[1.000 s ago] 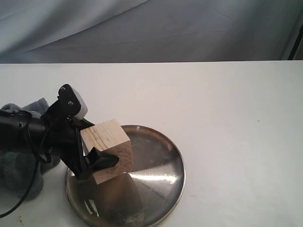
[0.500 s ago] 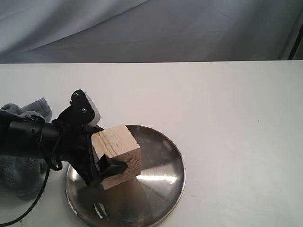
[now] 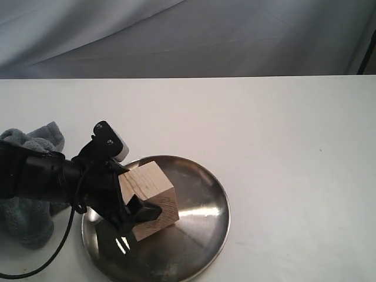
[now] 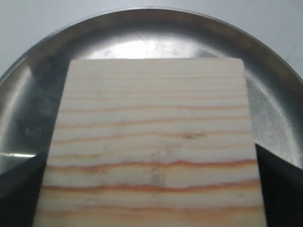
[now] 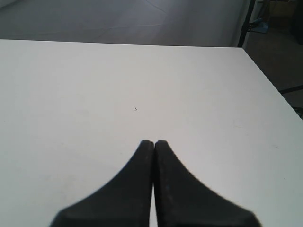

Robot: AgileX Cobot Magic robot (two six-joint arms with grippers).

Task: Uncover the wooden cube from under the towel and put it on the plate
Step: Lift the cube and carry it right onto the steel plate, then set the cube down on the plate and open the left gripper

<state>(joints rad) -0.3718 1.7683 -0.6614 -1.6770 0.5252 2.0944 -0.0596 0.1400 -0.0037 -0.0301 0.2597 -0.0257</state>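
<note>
Jaws, exterior view: left jaws (image 3: 132,202) are spread wide and pinch the wooden cube (image 3: 150,198) across two opposite faces; one dark finger (image 3: 143,210) shows on its near face.
Cube and plate, exterior view: cube hangs tilted over the left half of the plate (image 3: 205,188), its lower corner at or just above the metal; I cannot tell whether it touches.
Towel, exterior view: towel (image 3: 26,208) lies crumpled on the table (image 3: 282,147), left of the plate, partly behind the arm.
Nearer arm: left one; right arm is out of this view.
Left wrist view: wooden cube (image 4: 151,142) fills the gap between the jaws, grain running across from finger to finger (image 4: 281,184), plate rim (image 4: 265,61) curving beyond it.
Right wrist view: right jaws (image 5: 154,144) are pressed together, holding nothing, over bare table (image 5: 94,94).
Next move, my guess: lower slightly, then release.
</note>
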